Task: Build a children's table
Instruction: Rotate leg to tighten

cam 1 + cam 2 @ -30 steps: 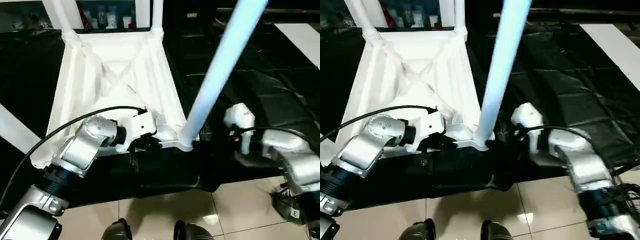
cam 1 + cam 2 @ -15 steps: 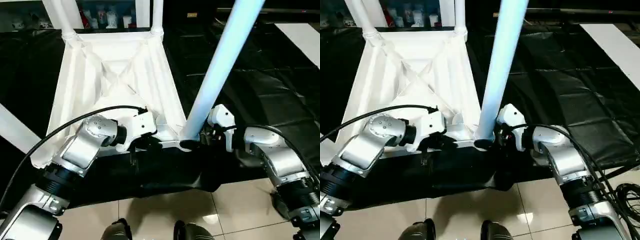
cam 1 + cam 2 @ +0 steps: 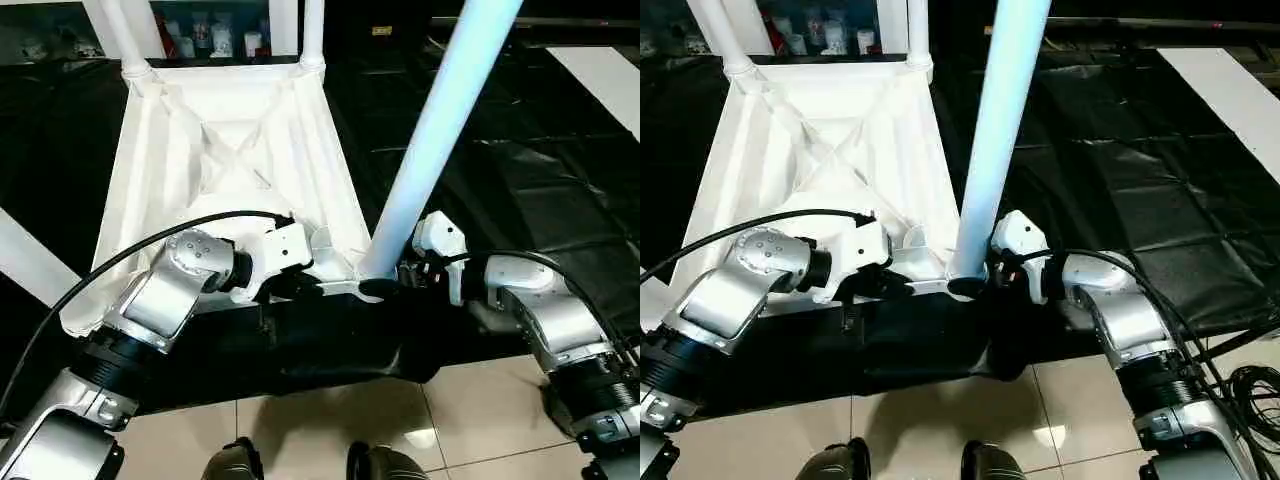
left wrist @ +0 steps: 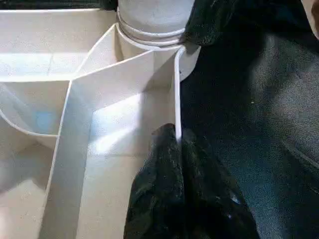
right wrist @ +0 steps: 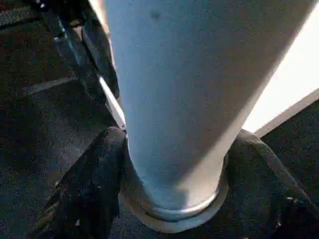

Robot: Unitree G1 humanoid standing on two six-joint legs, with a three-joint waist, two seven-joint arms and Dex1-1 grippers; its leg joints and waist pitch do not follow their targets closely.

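Left gripper [image 4: 177,149] pinching tabletop [image 3: 230,150] rim, right gripper [image 5: 169,199] straddling leg [image 3: 430,150] base

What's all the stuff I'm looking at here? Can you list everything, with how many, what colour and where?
Tabletop: one, white, lying upside down on the black sheet, ribbed X-braced underside facing up.
Near legs: two, white, standing in the tabletop's near corner sockets.
Far legs: two, white, standing in the far corner sockets.
Black sheet: one, black, spread under the tabletop.
Tiled floor: pale, nearest the robot.
White panel: one, lying far right.
Left gripper: black fingers, pinched on the tabletop's near rim.
Right gripper: black fingers, either side of the near right leg's base.
Forearms: two, silver.
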